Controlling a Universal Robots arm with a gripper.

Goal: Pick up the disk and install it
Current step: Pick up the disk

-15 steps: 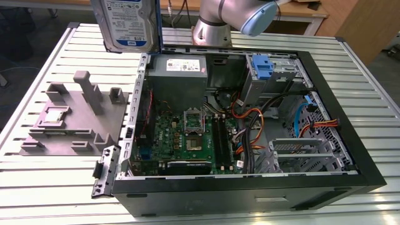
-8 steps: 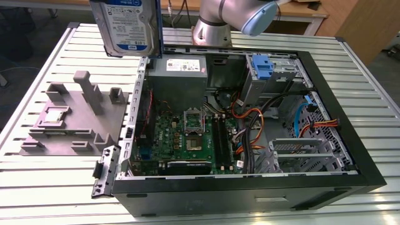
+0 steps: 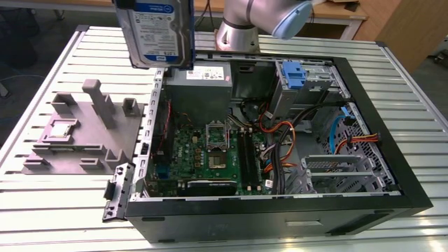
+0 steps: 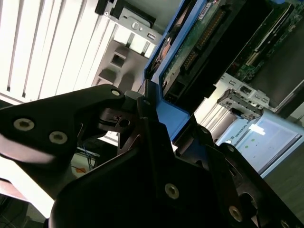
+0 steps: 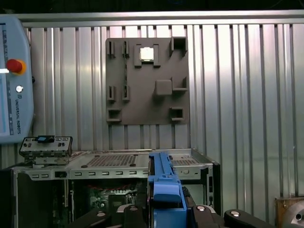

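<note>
Silver metal with a white-and-blue label, the disk [image 3: 157, 31] hangs high in the air left of centre in the exterior view. It is on edge, label facing the camera, over the far left corner of the open computer case [image 3: 413, 194] and well clear of everything below. In both wrist views the gripper [image 5: 164, 209] has its black fingers [image 5: 135, 211] closed narrow on the blue plastic frame at the disk's edge, so the tool is holding the disk and nothing else.

So the pick-up half looks done: the disk touches neither the slatted table [image 3: 56, 210] nor the grey fixture plate [image 3: 70, 142] at the left, whose slots and posts stand bare apart from a small square chip.

The install half is not done. The disk is outside and above the case, near the grey power supply [image 3: 199, 79] but apart from it, and a long way from the right side, where the bays are. The perforated metal cage [image 3: 336, 168] at the near right holds no drive that I can see, and orange and red cables lie loose around it. The blue latch piece [image 3: 294, 73] stands upright at the far right, untouched.

My judgement — roughly halfway: the drive is gripped and lifted, but not yet brought to a bay or seated.
</note>
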